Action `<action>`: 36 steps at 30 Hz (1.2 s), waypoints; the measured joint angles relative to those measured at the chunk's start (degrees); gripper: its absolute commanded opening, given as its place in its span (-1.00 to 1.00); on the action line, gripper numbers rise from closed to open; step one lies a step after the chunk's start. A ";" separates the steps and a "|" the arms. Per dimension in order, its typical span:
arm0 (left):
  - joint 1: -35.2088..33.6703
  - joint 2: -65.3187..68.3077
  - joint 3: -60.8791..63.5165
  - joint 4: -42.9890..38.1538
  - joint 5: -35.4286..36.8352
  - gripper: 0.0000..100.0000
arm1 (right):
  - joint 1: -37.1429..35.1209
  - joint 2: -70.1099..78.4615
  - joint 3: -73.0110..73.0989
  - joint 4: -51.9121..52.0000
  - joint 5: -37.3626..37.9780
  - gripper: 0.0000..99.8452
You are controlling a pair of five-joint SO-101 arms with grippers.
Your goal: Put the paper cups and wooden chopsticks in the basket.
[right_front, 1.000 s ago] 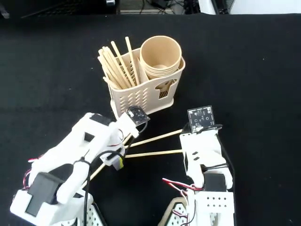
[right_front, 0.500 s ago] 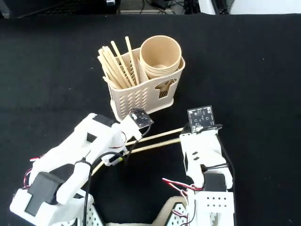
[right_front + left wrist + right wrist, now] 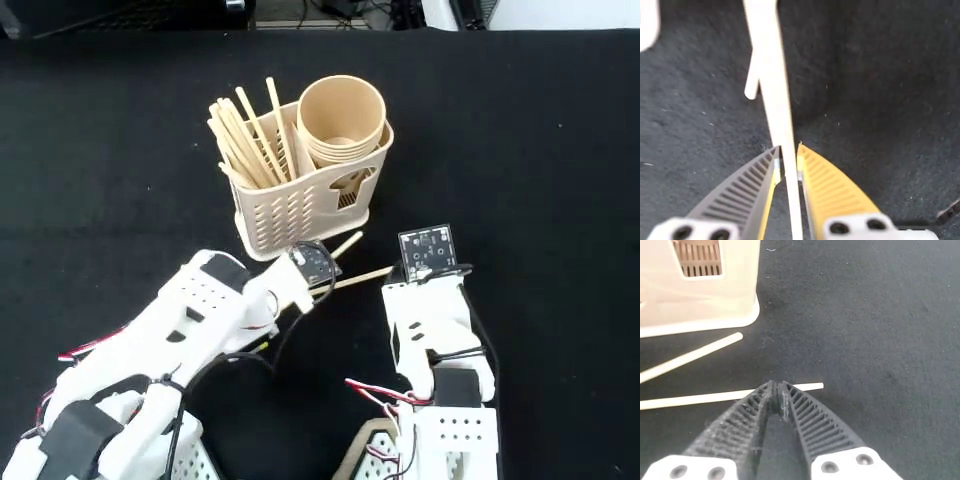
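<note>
Since a second ago, my left hand has tilted slightly to the right and its fingers have closed, and two sticks have shifted on the table, so one stick's free end now lies just beside the cream plastic slotted basket's near wall. My left gripper (image 3: 789,150) is clamped on one pale wooden chopstick (image 3: 776,90). A second chopstick (image 3: 751,85) runs close alongside it, and I cannot tell whether that one is gripped too. My right gripper (image 3: 777,387) sits with its fingers pressed together, holding nothing, just above a stick on the black cloth table (image 3: 520,150). The stacked tan paper cups (image 3: 342,115) and a bundle of chopsticks (image 3: 245,135) already stand in the basket.

The risk I judge: one stick points low, at the basket's side and not over its rim. Pushing on without lifting could jam that stick's tip against the wall, twist the held stick in my narrow grip, or shed the loose one.
</note>
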 measured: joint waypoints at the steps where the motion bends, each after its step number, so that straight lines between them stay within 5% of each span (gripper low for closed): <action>1: 0.09 -0.09 0.62 -0.62 0.09 -0.94 | 0.00 0.00 0.00 0.00 0.00 -0.97; 11: 0.09 -0.88 1.49 -1.32 0.09 -0.93 | 0.00 0.00 0.00 0.00 0.00 -0.97; 17: -2.37 -0.88 1.85 -2.73 0.00 -0.58 | 0.00 0.00 0.00 0.00 0.00 -0.97; 23: -9.93 -0.88 2.11 -8.53 -2.37 -0.61 | 0.00 0.00 0.00 0.00 0.00 -0.97; 36: -10.55 2.55 2.11 -12.92 -5.19 -0.61 | 0.00 0.00 0.00 0.00 0.00 -0.97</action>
